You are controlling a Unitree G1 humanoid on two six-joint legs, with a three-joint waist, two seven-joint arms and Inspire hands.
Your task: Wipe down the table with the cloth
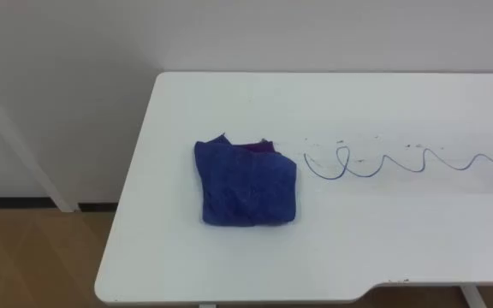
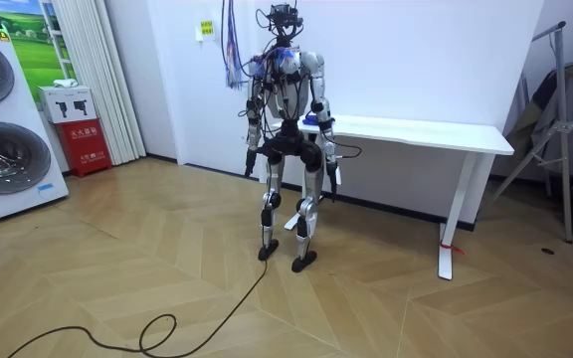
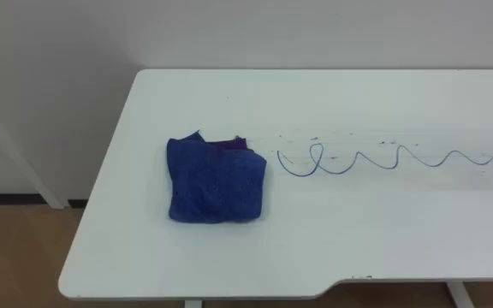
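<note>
1. A folded dark-blue towelling cloth [image 1: 248,186] is lying flat on the white rectangular surface [image 1: 400,248], near its left end, with a purple layer peeking out at the cloth's far edge.
2. A wavy blue pen line [image 1: 382,164] is running along the surface, starting just beside the cloth's right edge and heading right.
3. In the room view, the robot is standing upright on the wooden floor [image 2: 167,259] at the surface's left end.
4. The left hand [image 2: 250,159] and right hand [image 2: 333,184] are hanging low at its sides, apart from the cloth; they are both open.
</note>
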